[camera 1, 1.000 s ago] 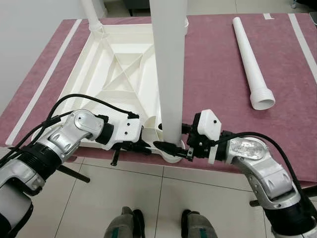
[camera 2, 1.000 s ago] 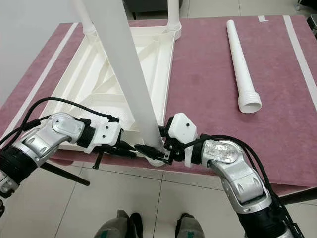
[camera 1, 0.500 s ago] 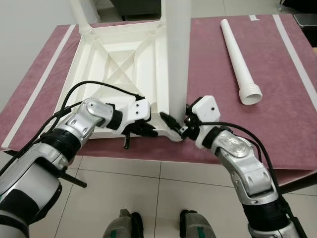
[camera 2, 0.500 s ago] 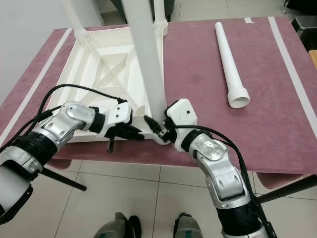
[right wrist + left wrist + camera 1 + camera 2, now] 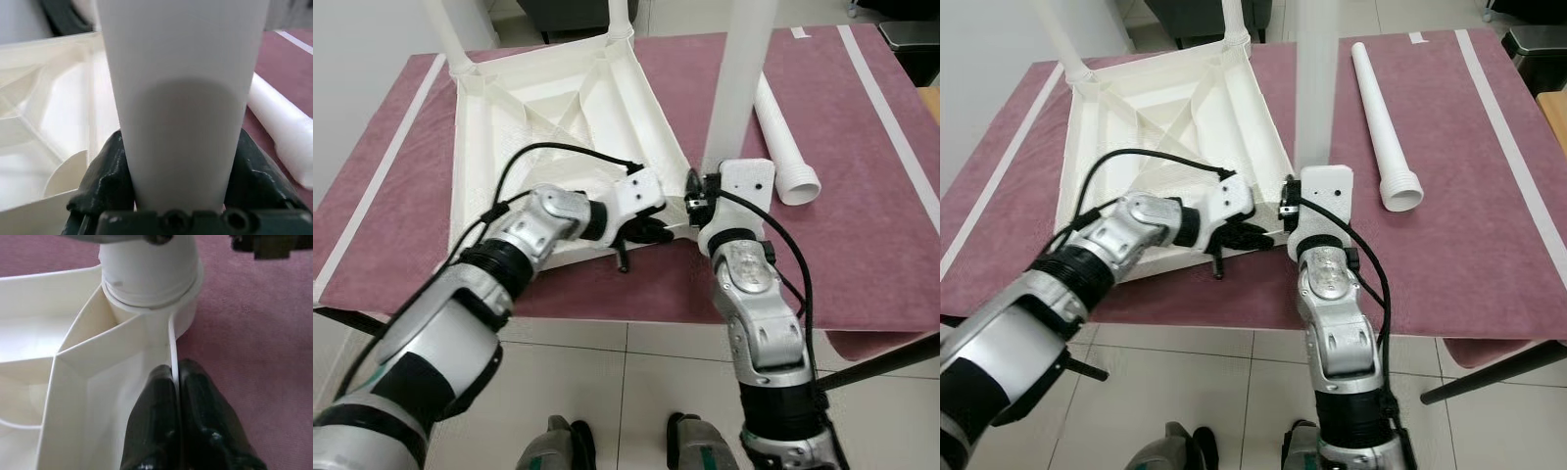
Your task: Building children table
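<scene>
An upturned white tabletop (image 5: 558, 108) lies underside-up on a maroon mat (image 5: 862, 206), ribs and diagonal braces exposed. Legs stand in the two far corner sockets, one at the far left (image 5: 445, 34) and one at the far right (image 5: 619, 15).

At the near right corner, a third leg (image 5: 739, 88) stands upright in its socket (image 5: 156, 308). The right gripper (image 5: 178, 196) clasps this leg low down, one black finger (image 5: 105, 178) pressed on each side of the white tube, seen closely in the right wrist view. The right arm's white wrist housing (image 5: 744, 186) sits just beside the leg base.

The left gripper (image 5: 175, 396) is clenched on the tabletop's thin outer rim (image 5: 172, 342), just short of the corner socket; in the left wrist view the two fingers (image 5: 156, 416) pinch the rim wall between them, one inside the frame and one outside over the mat. In the head views the left arm (image 5: 538, 230) reaches across the near edge of the tabletop, its cable looping above it.

A fourth leg (image 5: 781, 127) lies loose on the mat to the right of the tabletop, threaded collar end toward the robot, just beyond the standing leg.

Tiled floor (image 5: 607, 392) shows below the mat's edge, with the robot's feet (image 5: 558, 446) at the bottom.
</scene>
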Robot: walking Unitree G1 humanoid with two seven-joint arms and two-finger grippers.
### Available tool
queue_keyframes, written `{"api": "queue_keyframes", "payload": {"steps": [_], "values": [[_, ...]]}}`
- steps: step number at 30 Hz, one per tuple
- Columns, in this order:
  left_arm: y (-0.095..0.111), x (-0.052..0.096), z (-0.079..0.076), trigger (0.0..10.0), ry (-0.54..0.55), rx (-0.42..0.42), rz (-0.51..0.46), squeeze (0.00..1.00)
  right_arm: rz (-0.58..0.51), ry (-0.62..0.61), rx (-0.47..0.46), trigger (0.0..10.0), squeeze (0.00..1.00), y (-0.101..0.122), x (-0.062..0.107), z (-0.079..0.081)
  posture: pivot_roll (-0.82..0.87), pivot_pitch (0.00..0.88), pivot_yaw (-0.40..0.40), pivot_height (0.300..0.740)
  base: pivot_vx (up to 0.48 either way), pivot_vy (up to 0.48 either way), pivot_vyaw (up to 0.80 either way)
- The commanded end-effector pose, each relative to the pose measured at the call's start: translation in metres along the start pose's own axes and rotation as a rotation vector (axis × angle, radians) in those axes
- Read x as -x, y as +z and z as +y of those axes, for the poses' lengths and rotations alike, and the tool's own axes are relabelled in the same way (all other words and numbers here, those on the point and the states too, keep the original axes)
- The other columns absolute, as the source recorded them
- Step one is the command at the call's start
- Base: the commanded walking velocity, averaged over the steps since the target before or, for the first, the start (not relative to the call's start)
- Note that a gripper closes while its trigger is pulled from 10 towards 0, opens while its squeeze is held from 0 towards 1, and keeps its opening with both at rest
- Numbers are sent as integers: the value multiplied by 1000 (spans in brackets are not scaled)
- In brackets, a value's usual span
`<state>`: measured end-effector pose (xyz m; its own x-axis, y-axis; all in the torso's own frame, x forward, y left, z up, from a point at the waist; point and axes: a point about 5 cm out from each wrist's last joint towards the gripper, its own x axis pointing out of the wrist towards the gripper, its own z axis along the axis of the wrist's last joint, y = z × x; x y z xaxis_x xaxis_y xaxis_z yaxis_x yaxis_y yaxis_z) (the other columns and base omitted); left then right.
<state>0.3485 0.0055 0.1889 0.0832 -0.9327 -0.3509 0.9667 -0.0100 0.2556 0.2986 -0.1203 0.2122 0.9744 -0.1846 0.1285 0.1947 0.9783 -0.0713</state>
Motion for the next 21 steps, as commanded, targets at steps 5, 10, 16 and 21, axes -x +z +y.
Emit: {"api": "queue_keyframes", "payload": {"steps": [5, 10, 16, 21], "values": [[34, -14, -16, 0, -245, -138, -159, 0, 256, -77, 67, 0, 0, -49, -1, -7, -117, 181, 173, 740, 0, 0, 0], [28, -6, -14, 0, -249, -142, -145, 0, 117, 78, 74, 10000, 1000, -30, -5, 1, -106, 177, 168, 740, 0, 0, 0], [24, 0, -15, 0, -263, -155, -132, 0, -8, 220, 35, 10000, 0, -9, -7, 1, -105, 176, 168, 740, 0, 0, 0], [8, 20, -22, 0, -344, -183, -77, 0, -234, 511, 114, 10000, 0, 34, -3, -25, -106, 177, 170, 740, 0, 0, 0]]}}
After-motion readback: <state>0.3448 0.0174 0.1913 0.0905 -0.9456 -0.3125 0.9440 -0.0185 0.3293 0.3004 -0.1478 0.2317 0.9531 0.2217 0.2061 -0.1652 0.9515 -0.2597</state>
